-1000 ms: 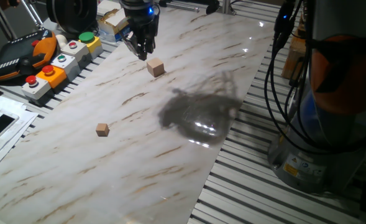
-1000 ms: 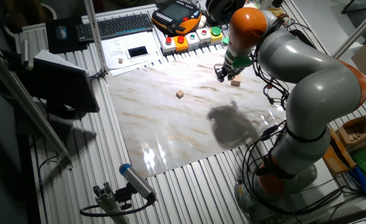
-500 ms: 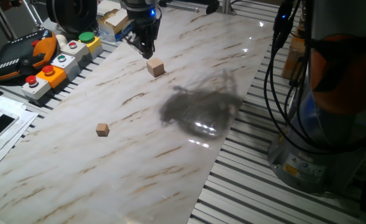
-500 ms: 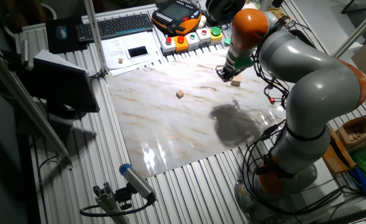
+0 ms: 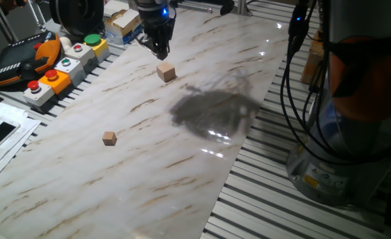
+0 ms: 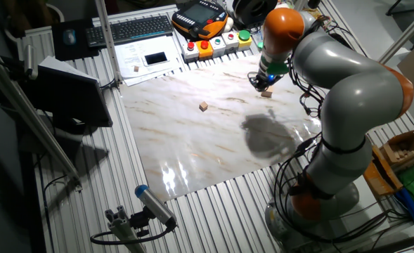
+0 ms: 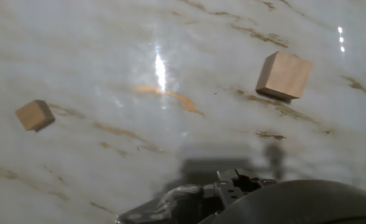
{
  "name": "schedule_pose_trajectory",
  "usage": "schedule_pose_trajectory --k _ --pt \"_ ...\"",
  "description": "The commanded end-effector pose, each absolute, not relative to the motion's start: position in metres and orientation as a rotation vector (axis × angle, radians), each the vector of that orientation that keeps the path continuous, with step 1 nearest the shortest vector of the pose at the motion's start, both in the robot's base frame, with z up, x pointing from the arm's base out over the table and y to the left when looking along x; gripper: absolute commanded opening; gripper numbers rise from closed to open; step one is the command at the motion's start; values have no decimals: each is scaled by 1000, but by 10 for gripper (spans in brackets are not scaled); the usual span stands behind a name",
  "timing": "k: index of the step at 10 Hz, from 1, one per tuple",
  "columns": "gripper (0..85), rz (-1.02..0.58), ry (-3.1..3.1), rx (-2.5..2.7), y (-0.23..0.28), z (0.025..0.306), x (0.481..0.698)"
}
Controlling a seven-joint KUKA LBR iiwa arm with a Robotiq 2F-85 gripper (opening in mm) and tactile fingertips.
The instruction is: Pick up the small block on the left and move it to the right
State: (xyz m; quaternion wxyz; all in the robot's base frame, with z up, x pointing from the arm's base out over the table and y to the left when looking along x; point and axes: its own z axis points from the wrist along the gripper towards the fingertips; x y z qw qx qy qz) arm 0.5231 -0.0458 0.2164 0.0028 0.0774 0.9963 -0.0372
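The black two-finger gripper (image 5: 158,50) hangs above the white marbled tabletop (image 5: 182,159) in the upper centre of one fixed view, just above and left of the pale beige plain wooden cube (image 5: 166,72), without touching it. Jaw state cannot be determined. In the hand view, the cube (image 7: 284,76) sits upper right; the smaller orange-tan wooden cube (image 7: 35,115) lies well apart at left.

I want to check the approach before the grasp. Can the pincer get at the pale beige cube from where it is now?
Probably yes. The pincer hangs high above the table, apart from the pale beige cube, and the marble tabletop around the cube is bare. The darker small cube lies far off, so nothing blocks the way down.
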Motion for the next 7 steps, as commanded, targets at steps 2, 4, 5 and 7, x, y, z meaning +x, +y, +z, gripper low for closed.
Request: schedule_pose_trajectory --k 2,4,5,7 --pt "7 -110 3131 306 -56 213 529" --pt "7 -139 3133 353 -66 208 535" --pt "7 -157 3136 357 -74 199 537" --pt "7 -133 3136 371 -88 193 539"
